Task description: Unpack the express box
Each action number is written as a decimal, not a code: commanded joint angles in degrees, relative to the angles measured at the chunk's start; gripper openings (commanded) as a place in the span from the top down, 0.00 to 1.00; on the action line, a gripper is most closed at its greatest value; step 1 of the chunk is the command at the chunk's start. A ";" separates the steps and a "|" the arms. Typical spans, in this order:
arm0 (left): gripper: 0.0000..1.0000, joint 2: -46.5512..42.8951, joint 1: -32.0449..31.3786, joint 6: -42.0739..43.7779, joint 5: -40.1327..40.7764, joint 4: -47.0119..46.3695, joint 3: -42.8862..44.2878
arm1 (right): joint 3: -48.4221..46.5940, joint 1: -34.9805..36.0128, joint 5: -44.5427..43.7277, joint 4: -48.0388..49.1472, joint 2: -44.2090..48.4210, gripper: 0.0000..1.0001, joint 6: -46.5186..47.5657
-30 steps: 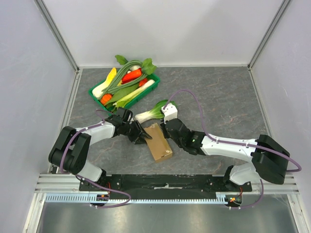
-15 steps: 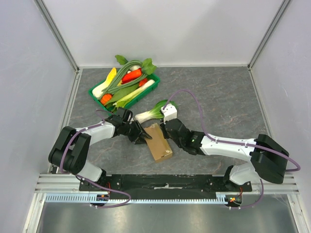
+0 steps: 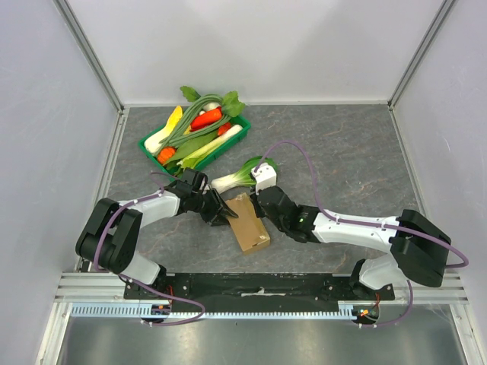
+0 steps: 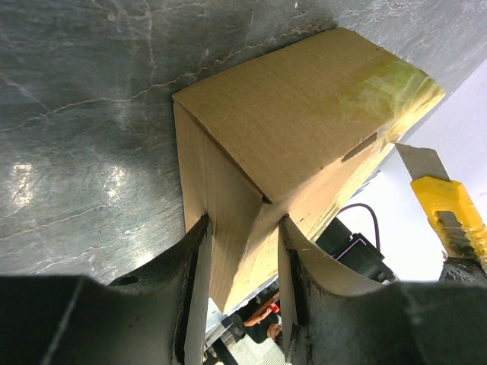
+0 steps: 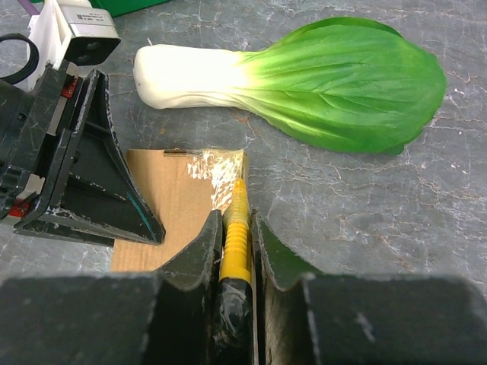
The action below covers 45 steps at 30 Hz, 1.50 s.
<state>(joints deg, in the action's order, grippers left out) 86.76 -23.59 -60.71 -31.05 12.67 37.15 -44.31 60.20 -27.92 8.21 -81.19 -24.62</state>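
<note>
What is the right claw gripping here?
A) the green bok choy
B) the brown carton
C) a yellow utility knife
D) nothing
C: the right claw is closed on a yellow-handled utility knife, its tip by the taped edge of the small brown cardboard box.

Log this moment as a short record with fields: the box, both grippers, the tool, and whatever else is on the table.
express box: lies flat on the table, looks closed
left gripper: clamped on the box's left edge
right gripper: shut on a yellow utility knife
knife tip: at the taped far edge of the box
bok choy: loose on the table just beyond the box, not touching it
green tray: far left, full of vegetables
</note>
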 commanded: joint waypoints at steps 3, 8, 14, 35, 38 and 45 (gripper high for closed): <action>0.84 3.68 -0.22 1.47 13.56 8.52 -3.92 | -1.21 0.00 -1.17 -1.35 -2.13 1.00 0.36; 0.84 3.59 -0.22 1.47 13.73 8.78 -3.75 | -1.12 0.00 -3.01 -2.93 -2.31 1.00 2.47; 0.84 3.77 -0.22 1.56 13.91 8.96 -3.66 | -1.56 -0.09 -3.98 -3.72 -1.69 1.00 4.40; 0.86 3.24 -0.05 -1.16 12.94 7.20 -3.04 | -1.82 0.09 3.31 -7.23 -4.16 1.00 5.03; 0.91 2.36 -0.05 -3.18 12.94 5.79 -3.48 | -4.20 0.09 5.41 -13.81 -3.71 1.00 3.45; 0.98 0.43 -0.05 -8.11 14.69 3.95 -4.36 | -6.57 0.09 12.09 -23.14 -3.36 1.00 -1.83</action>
<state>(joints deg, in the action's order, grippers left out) 86.04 -24.01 -63.81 -30.92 11.55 36.32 -50.00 59.48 -23.51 -1.30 -84.25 -22.22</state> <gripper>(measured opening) 0.416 0.210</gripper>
